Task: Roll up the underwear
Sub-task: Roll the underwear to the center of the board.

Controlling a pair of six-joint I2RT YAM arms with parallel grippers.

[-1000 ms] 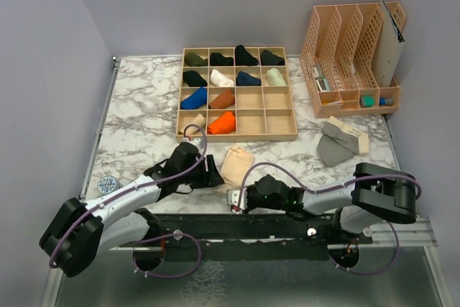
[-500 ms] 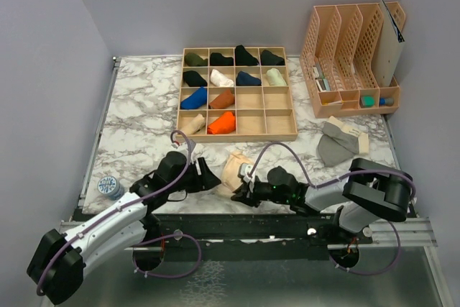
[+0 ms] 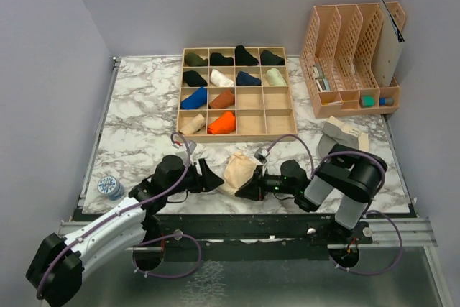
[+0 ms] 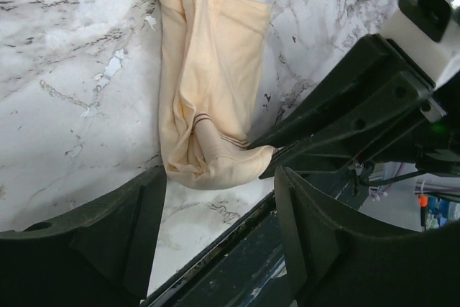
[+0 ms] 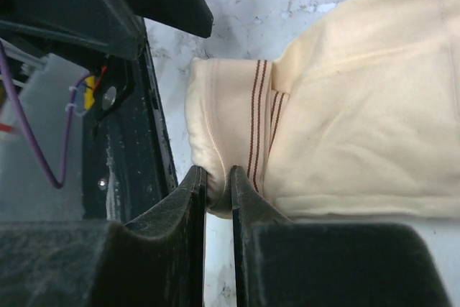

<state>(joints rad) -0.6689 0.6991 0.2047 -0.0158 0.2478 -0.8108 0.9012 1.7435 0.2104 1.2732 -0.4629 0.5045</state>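
Two garments lie on the white-and-grey marbled worktop (image 3: 136, 127). The pale beige cloth underwear (image 3: 238, 169) sits crumpled at the near edge between the two arms. The grey cloth underwear with a cream band (image 3: 342, 138) lies well apart to the right, just in front of the file rack. The right tool (image 5: 218, 177) has its fingers nearly together, pinching the beige garment's near hem. The left tool (image 4: 219, 177) stands wide, a finger on either side of that same end — whether they touch the cloth I cannot tell.

Behind, a shallow wooden grid tray (image 3: 236, 136) holds twelve rolled garments (image 3: 222, 98), one per compartment: the two back rows are full, and the two front rows hold rolls on the left only. The peach slotted plastic file rack (image 3: 338, 41) carries a pale folder (image 3: 392, 44) in its rightmost slot. A small round patterned tin (image 3: 110, 186) sits near the left front corner.

Both wrist views show the thin brown double stripes (image 5: 255, 120) on the pinched hem. The left wrist view shows the garment's long folds — and the right tool reaching in from the right.
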